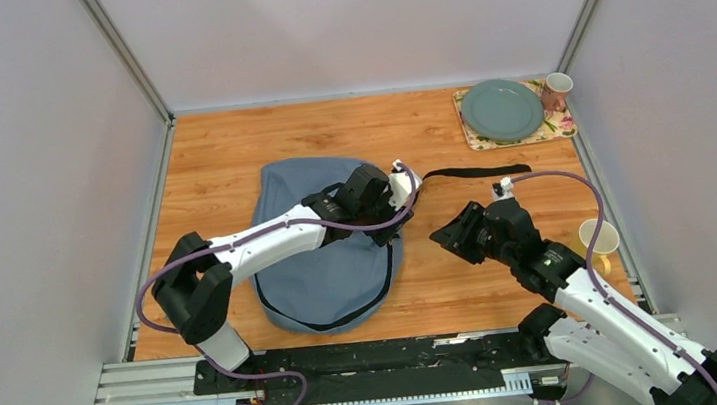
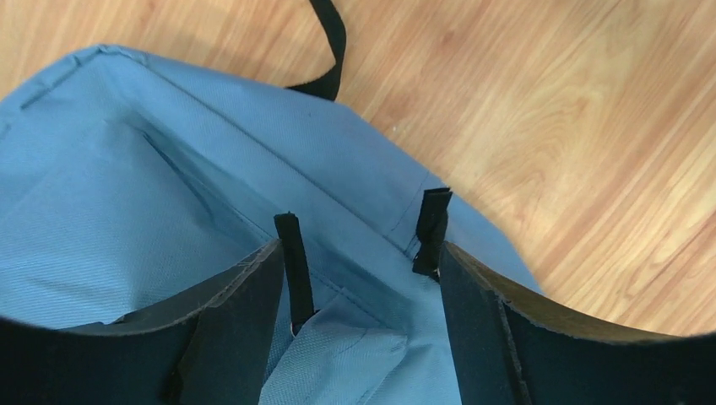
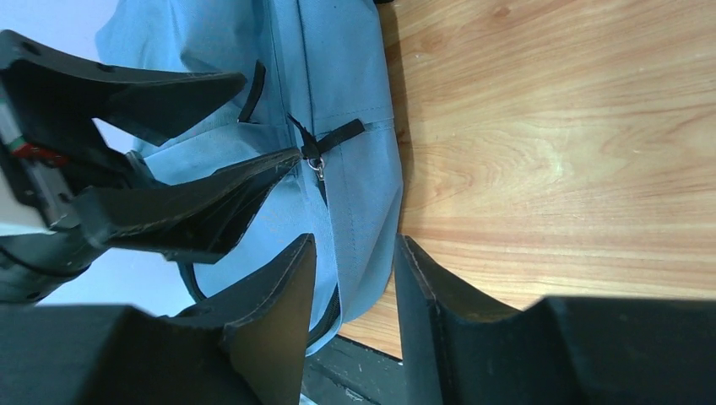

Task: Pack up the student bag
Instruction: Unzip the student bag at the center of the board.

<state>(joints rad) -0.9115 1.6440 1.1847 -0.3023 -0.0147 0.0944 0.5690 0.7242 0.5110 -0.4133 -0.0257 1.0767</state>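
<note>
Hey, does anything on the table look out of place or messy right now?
Only mildly: the student bag lies flat and slumped, and one black strap trails straight out from it to the right instead of lying tucked against it. Nothing looks spilled or damaged.

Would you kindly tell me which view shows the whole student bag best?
Top external: the student bag lies whole, though the left arm crosses it. Both wrist views show only close-up patches of its fabric and zips.

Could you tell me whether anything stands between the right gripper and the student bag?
Nothing visible does: only bare table lies between the right gripper and the student bag.
</note>
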